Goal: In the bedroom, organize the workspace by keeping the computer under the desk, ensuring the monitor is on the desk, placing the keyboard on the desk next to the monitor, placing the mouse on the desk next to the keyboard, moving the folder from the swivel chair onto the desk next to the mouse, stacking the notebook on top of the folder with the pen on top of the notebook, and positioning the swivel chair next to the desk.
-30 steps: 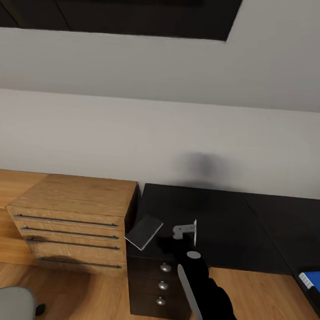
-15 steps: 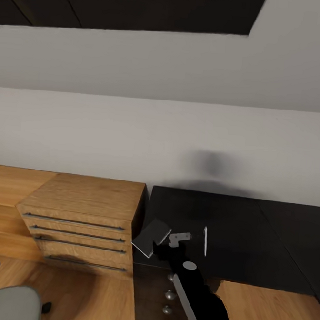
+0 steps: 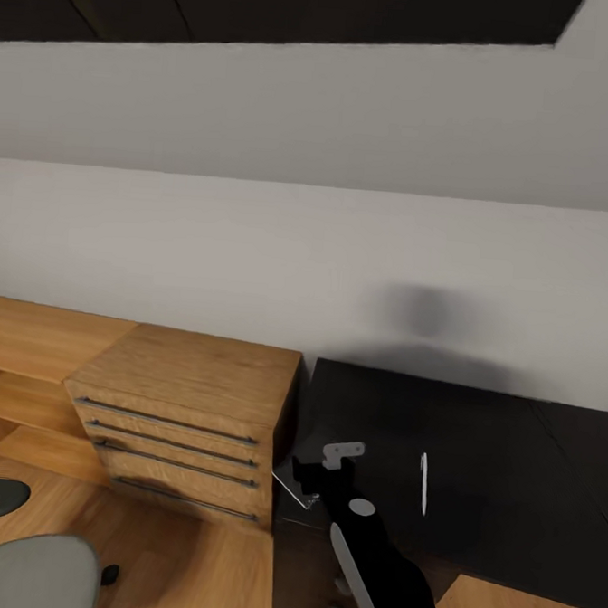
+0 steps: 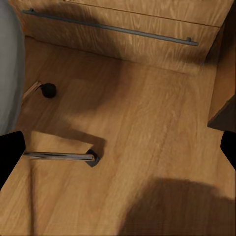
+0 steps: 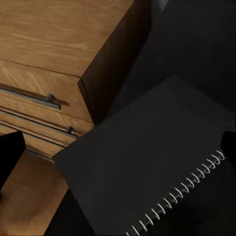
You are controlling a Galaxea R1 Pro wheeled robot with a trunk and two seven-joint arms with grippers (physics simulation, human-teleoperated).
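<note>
Pale wall backs the desk (image 3: 476, 443), over whose near left corner the right arm reaches up from below, its right gripper (image 3: 308, 478) open above the notebook (image 3: 293, 486) at the corner edge, the spiral-bound cover spread between the fingers in the right wrist view (image 5: 147, 182). Just beyond the fingers' right lies the pen (image 3: 423, 483) on the black top; to their left stands a wooden drawer cabinet (image 3: 187, 414), drawers closed, with the swivel chair (image 3: 23, 565) nearer the robot. The left gripper (image 4: 118, 147) hangs over the wood floor (image 4: 147, 123), fingers spread.

Camera swung left: the bright blue folder has left the head view. Thin grey spiral-bound notebook (image 3: 297, 487), earlier showing its face, now lies partly hidden at the black counter (image 3: 476, 443) corner beneath the right pincer (image 3: 315, 476).
</note>
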